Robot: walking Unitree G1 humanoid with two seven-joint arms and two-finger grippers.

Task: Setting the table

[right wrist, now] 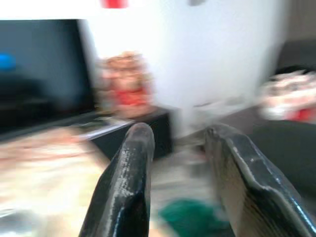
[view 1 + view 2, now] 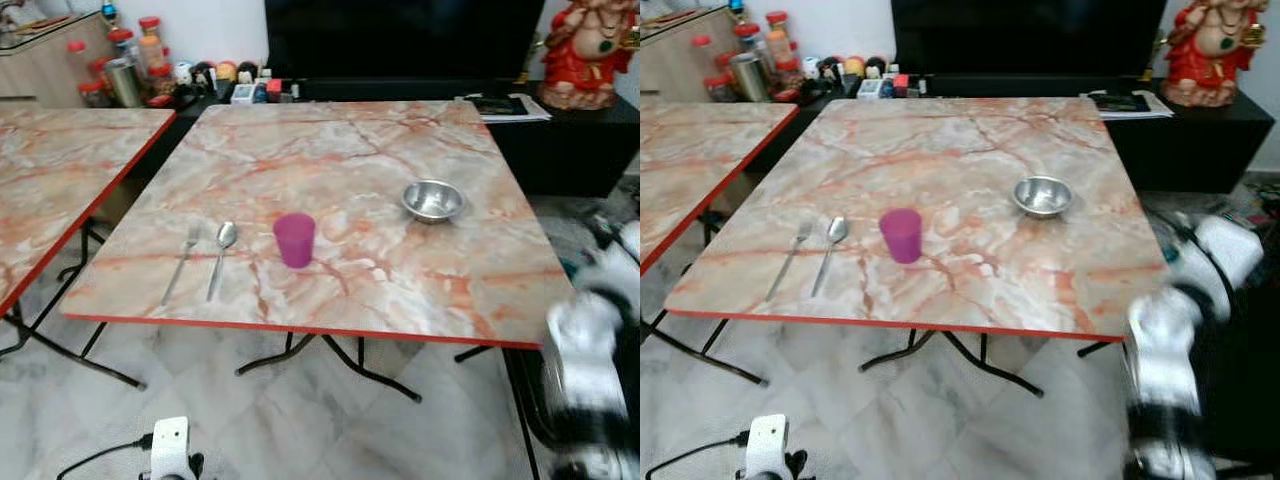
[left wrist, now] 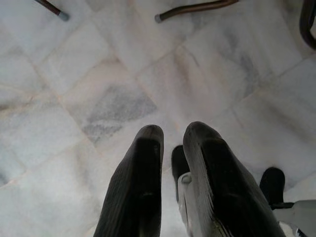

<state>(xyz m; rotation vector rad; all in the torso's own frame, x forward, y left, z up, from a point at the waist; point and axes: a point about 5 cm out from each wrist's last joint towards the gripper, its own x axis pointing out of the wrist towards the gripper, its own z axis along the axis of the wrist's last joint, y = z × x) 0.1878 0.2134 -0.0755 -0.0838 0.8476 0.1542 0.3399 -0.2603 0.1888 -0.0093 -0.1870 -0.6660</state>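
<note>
— Report the table setting.

— On the marble-patterned table (image 2: 400, 150) I see a fork (image 2: 181, 263) and a spoon (image 2: 221, 257) lying side by side near the front left edge, close together but apart. Just right of them a purple cup (image 2: 294, 239) stands upright. A steel bowl (image 2: 433, 200) sits well apart from the cup, toward the right side, upright and apparently empty.

— Grippers?

— The left gripper (image 3: 173, 143) hangs low, pointing at the marble floor (image 3: 89, 98); its fingers (image 3: 138, 182) stand narrowly apart, holding nothing. The right gripper (image 1: 175, 143) is raised beside the table's right edge, blurred; its fingers (image 1: 126, 187) are spread wide with nothing between them. I see the right arm (image 2: 1170, 340) blurred at the table's right front corner.

— Surroundings?

— A second table (image 2: 50, 170) of the same pattern stands to the left. Behind, a dark screen (image 2: 400, 40) on a black cabinet (image 2: 570, 150), a red figurine (image 2: 585, 50) at its right end, and jars (image 2: 120, 60) at the far left.
</note>
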